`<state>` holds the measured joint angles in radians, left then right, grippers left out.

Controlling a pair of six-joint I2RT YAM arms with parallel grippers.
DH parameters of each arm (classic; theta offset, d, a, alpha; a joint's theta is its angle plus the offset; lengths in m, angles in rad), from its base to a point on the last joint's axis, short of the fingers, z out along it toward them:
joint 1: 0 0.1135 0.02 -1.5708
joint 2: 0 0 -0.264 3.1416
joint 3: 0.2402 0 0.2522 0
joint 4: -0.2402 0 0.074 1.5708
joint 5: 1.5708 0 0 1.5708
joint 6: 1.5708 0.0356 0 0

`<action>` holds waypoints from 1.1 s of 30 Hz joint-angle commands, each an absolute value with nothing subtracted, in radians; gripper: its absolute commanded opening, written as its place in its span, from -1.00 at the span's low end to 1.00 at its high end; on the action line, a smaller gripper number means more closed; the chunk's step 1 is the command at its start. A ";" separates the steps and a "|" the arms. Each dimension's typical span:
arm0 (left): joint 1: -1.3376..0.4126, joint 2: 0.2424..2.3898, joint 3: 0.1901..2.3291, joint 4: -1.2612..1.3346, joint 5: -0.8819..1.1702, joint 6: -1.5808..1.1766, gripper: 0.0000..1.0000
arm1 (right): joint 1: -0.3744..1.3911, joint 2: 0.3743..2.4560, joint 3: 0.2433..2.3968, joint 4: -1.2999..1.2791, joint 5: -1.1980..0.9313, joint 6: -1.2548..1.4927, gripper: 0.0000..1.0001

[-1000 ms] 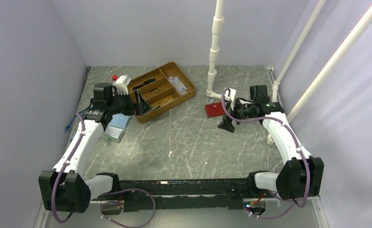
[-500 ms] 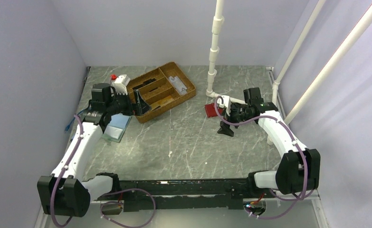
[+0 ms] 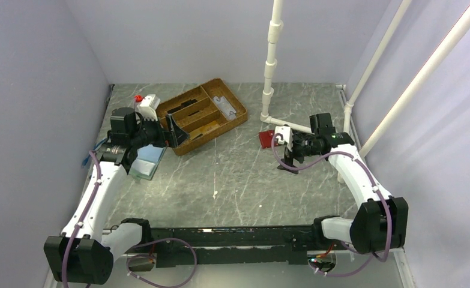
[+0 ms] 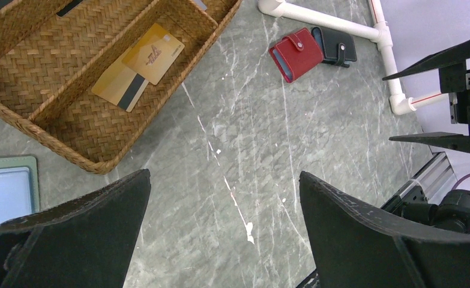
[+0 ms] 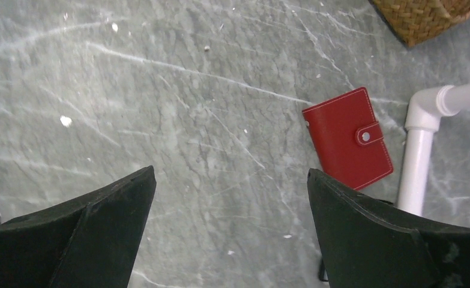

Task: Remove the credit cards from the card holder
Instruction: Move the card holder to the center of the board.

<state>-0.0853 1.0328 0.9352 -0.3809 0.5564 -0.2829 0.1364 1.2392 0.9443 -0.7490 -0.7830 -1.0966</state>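
Card holder [image 5: 347,138] lies flat just left of the white pipe [image 5: 421,150]. Long axis runs nearly parallel to that pipe leg, slightly skewed, with the snap tab on the pipe-side edge. Red, stitched border, snapped closed, so contents are hidden. Left gripper [image 4: 224,177]: well left of the pipe, fingers spread wide, empty. Two overlapping gold-tan credit cards [image 4: 139,66] sit in the woven tray [image 4: 70,138], left of the pipe. Right gripper [image 5: 231,173]: near the pipe, spread wide, empty. In the overhead view the right arm covers part of the holder.
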 commanded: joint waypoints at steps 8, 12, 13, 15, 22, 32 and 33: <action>-0.064 1.033 0.945 -0.418 0.551 -0.313 0.98 | 0.255 1.426 1.058 -0.709 -0.505 -1.422 0.99; -0.037 1.038 0.941 -0.436 0.525 -0.323 0.98 | 0.285 1.528 1.090 -0.568 -0.427 -1.328 0.97; -0.031 1.040 0.943 -0.437 0.528 -0.326 0.98 | 0.289 1.545 1.100 -0.555 -0.428 -1.320 0.96; -0.023 1.039 0.944 -0.437 0.535 -0.328 0.98 | 0.307 1.568 1.100 -0.516 -0.420 -1.320 0.94; -0.003 1.043 0.939 -0.427 0.553 -0.339 0.98 | 0.364 1.710 1.141 -0.419 -0.320 -1.296 0.60; 0.024 1.045 0.937 -0.420 0.569 -0.348 0.98 | 0.408 1.804 1.123 -0.355 -0.249 -1.295 0.25; 0.024 1.043 0.936 -0.420 0.570 -0.349 0.98 | 0.409 1.816 1.124 -0.351 -0.239 -1.289 0.22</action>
